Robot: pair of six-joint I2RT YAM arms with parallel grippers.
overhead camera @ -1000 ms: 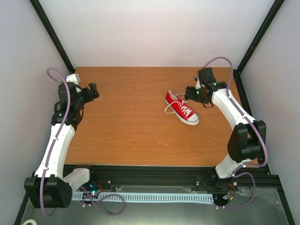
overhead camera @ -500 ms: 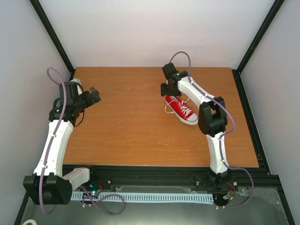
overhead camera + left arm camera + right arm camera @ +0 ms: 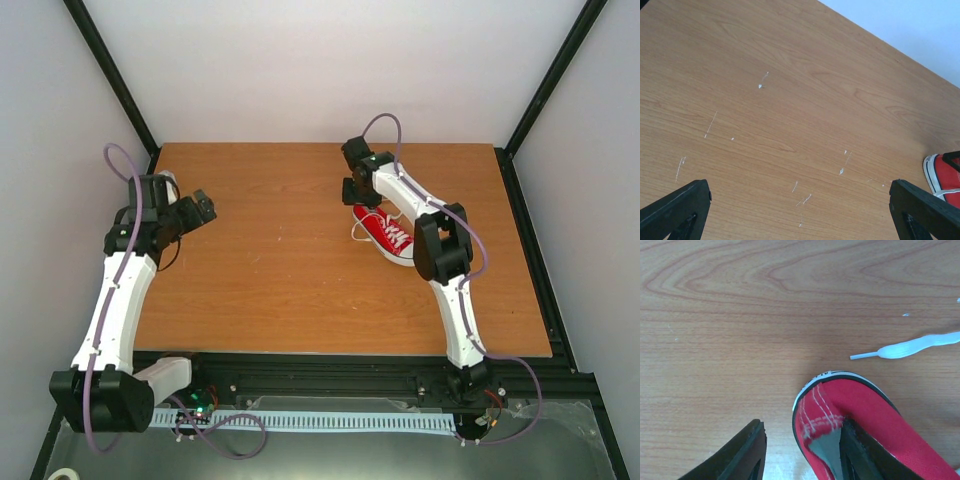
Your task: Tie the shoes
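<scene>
As the overhead view lays it out, the stock is two pincers, one shoe and one table.

Item 1, right pincer (image 3: 355,190): poised over the heel end of the sneaker (image 3: 388,232), its arm reaching across the far half of the table (image 3: 270,270). Jaws partly apart, not clamped on anything. In its wrist view the back wall of the heel stands between the two fingers. The outer finger (image 3: 742,455) hangs outside the shoe, with a strip of bare wood between it and the white sole edge. The inner finger (image 3: 860,452) lies over the shoe's opening, just inside the heel rim. Whether it touches the lining cannot be told.

Item 2, sneaker: red canvas, white sole, white laces. It lies directly beneath the right pincer, heel under the fingertips and toe pointing away from that pincer. Well apart from the left pincer.

Item 3, lace end (image 3: 900,349): white with a thin tip, loose on the wood just beyond the heel, ahead of the right pincer's inner finger and touching neither finger.

Item 4, left pincer (image 3: 200,207): jaws spread wide above bare wood. In its wrist view one end of the sneaker shows far off, past one fingertip.

Item 5, table: brown wood grain, a few pale scuffs below the left pincer.
</scene>
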